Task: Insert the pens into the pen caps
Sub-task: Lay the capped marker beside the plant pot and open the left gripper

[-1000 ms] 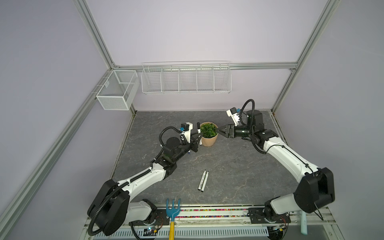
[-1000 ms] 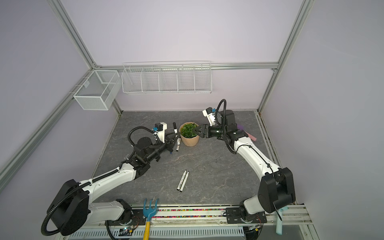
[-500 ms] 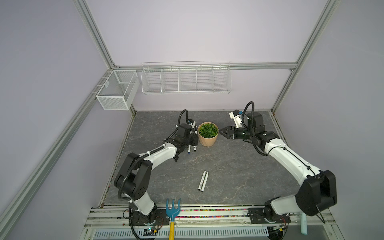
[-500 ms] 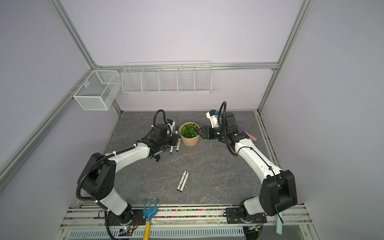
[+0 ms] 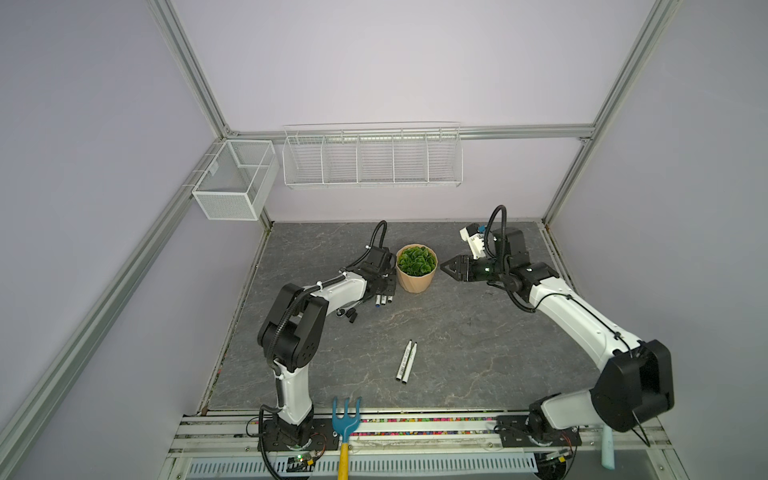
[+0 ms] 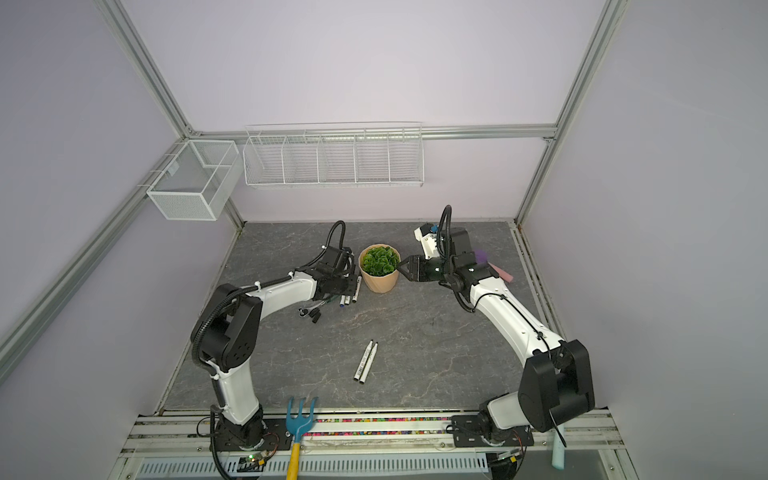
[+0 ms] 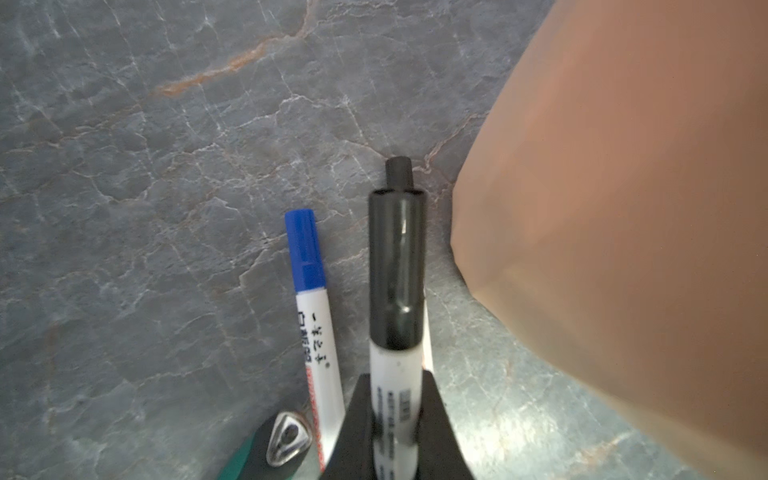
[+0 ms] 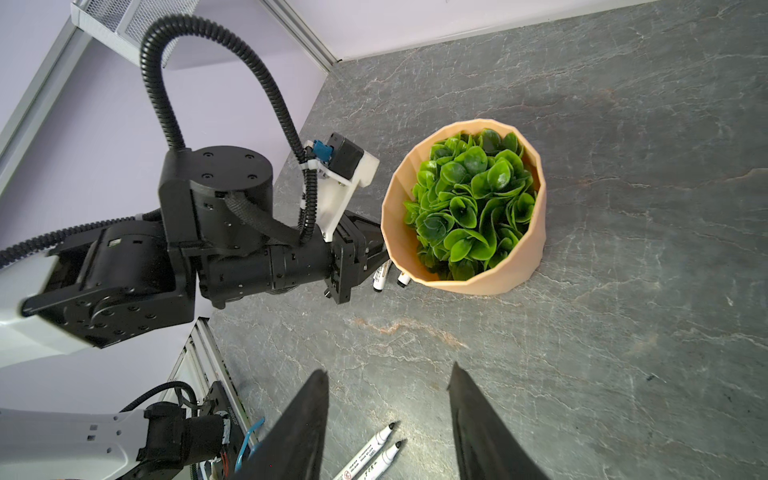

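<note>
My left gripper (image 7: 397, 376) is shut on the barrel of a white pen (image 7: 394, 395) that wears a black cap (image 7: 397, 270). It sits low beside the pot in both top views (image 5: 384, 286) (image 6: 348, 286). A second pen (image 7: 322, 353) with a blue cap (image 7: 305, 249) lies on the table alongside. Two uncapped pens (image 5: 406, 360) (image 6: 365, 360) (image 8: 374, 451) lie side by side mid-table. My right gripper (image 8: 387, 370) is open and holds nothing. It hovers just right of the pot (image 5: 446, 266) (image 6: 404, 266).
A tan pot (image 5: 415, 280) (image 7: 623, 208) (image 8: 519, 266) with a green plant stands between the grippers. A green-handled wrench (image 7: 249, 457) lies by the left gripper. A blue garden fork (image 5: 345, 415) rests on the front rail. Wire baskets (image 5: 372, 156) hang on the back wall.
My left gripper has come down with the capped pen, from raised and left of the pot to low against its side. The right gripper's jaws have narrowed slightly.
</note>
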